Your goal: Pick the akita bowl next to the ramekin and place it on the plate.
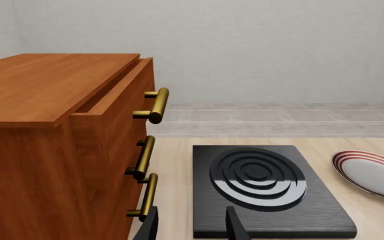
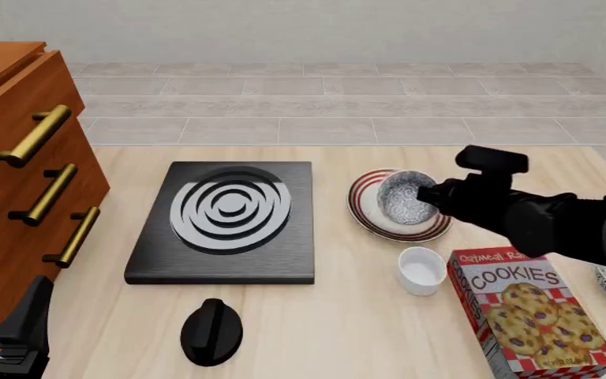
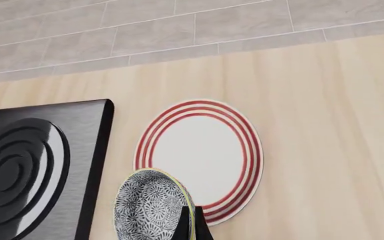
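Over plate (image 2: pixel 364 212), right tool (image 2: pixel 425 194) grips akita bowl (image 2: pixel 403 199).

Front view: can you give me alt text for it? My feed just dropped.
The right hand holds the akita bowl over the red-striped plate, not yet set down. The white ramekin stands nearer the camera beside a cookies box. To the left lie a black burner slab, its knob and a wooden drawer cabinet.

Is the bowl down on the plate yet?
No. The bowl is held tilted in the right gripper above the plate, its patterned outside showing in the wrist view.
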You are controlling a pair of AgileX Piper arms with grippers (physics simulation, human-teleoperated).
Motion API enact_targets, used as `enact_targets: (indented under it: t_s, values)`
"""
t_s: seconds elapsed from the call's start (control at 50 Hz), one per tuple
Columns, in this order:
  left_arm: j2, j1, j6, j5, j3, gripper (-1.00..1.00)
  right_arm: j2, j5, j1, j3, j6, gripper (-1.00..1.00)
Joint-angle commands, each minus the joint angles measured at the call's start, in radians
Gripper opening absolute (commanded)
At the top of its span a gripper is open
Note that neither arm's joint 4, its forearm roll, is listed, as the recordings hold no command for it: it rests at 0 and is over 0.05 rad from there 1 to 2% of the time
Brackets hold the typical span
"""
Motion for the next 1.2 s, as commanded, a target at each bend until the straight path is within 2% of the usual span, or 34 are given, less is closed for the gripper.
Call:
enact_targets:
  t_s: [0.02,0.74,0.94,0.98,1.2]
  values:
    - [0.0,0.0,0.0,0.0,0.0,1.0,0.052,-0.025,-0.009,-0.023,-0.008,-1.0]
    - [0.0,0.0,0.0,0.0,0.0,1.0,0.185,-0.072,-0.022,-0.086,-0.019,-1.0]
    - [0.0,0.0,0.0,0.0,0.0,1.0,0.233,-0.089,-0.036,-0.114,-0.035,-1.0]
    - [0.0,0.0,0.0,0.0,0.0,1.0,0.244,-0.101,-0.049,-0.12,-0.063,-1.0]
    - [0.0,0.0,0.0,0.0,0.0,1.0,0.281,-0.101,-0.058,-0.157,-0.061,-1.0]
